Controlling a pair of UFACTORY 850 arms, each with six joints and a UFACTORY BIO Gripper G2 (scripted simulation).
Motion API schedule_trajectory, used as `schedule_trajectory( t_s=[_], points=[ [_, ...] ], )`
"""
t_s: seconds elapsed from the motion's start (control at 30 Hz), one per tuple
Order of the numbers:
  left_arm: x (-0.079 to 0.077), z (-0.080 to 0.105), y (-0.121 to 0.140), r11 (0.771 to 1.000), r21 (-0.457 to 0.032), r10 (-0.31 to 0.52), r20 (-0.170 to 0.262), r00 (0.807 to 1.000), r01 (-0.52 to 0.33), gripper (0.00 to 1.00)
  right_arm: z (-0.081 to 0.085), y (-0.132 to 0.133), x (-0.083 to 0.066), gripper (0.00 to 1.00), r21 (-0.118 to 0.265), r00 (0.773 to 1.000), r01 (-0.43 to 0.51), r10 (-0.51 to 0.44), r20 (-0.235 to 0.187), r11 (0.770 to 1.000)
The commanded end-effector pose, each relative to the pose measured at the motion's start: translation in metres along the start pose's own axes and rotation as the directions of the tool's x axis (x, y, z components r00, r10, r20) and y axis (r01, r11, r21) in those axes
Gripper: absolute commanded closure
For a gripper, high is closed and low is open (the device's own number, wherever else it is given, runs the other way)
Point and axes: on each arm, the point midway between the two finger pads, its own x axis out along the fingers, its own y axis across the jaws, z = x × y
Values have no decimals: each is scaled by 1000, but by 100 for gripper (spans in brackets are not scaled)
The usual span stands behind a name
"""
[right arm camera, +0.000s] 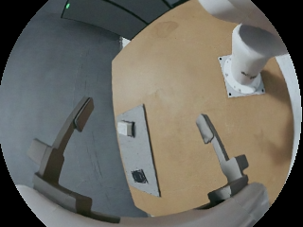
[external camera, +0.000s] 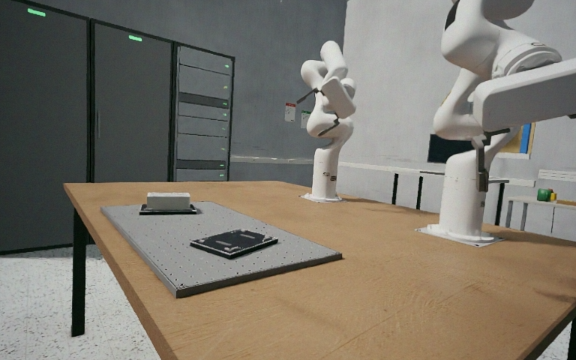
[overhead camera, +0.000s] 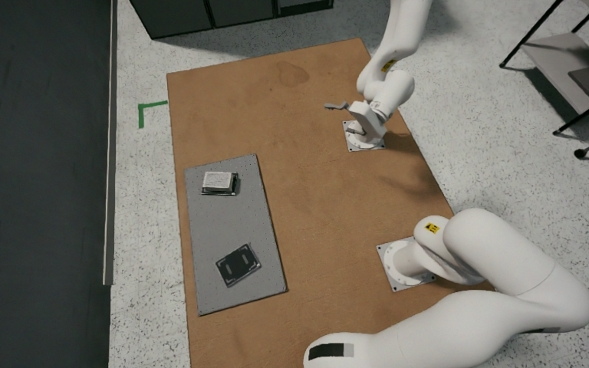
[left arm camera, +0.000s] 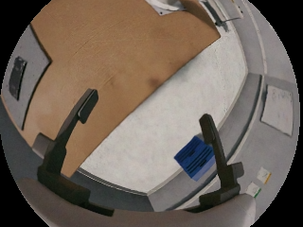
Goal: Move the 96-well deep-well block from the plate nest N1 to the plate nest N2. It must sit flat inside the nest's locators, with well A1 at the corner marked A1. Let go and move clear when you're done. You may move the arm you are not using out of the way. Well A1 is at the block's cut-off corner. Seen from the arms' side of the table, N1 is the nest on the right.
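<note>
3 dark cabinets [overhead camera: 243, 12] [external camera: 131, 101] | green floor mark [overhead camera: 141, 113] | blue crate [left arm camera: 195, 158]

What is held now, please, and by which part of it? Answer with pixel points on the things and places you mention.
Nothing is held; the block [overhead camera: 217, 179] [external camera: 168, 201] [right arm camera: 125, 128] sits in its nest [overhead camera: 213, 194] [external camera: 167, 212].

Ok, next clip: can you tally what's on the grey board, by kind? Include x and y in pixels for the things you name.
Deep-well block [overhead camera: 217, 179] [external camera: 168, 201] [right arm camera: 125, 128]: 1
Plate nests: 2 (N1 [overhead camera: 235, 185] [external camera: 167, 212] [right arm camera: 133, 129] under the block, N2 [overhead camera: 238, 264] [external camera: 233, 243] [left arm camera: 17, 78] [right arm camera: 138, 176] unoccupied)
Total: 3
</note>
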Motion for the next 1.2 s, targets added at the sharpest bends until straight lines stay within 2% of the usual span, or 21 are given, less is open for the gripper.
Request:
schedule_trajectory(
  t_s=[0.0,0.63,0.97,1.17],
  points=[
    [-1,0,0,1000,0,1,-2,1000,-1,0,0,1,-1,0,1,1000,0,0,-1,1000],
    [-3,1,-1,1000,0,1,-2,1000,-1,0,0,1,-1,0,1,1000,0,0,-1,1000],
    [-48,31,-18,1000,2,1,-3,1000,-1,0,0,1,-1,0,1,1000,0,0,-1,1000],
    [-55,36,-20,1000,0,1,-3,1000,-1,0,0,1,-1,0,1,1000,0,0,-1,1000]
  ],
)
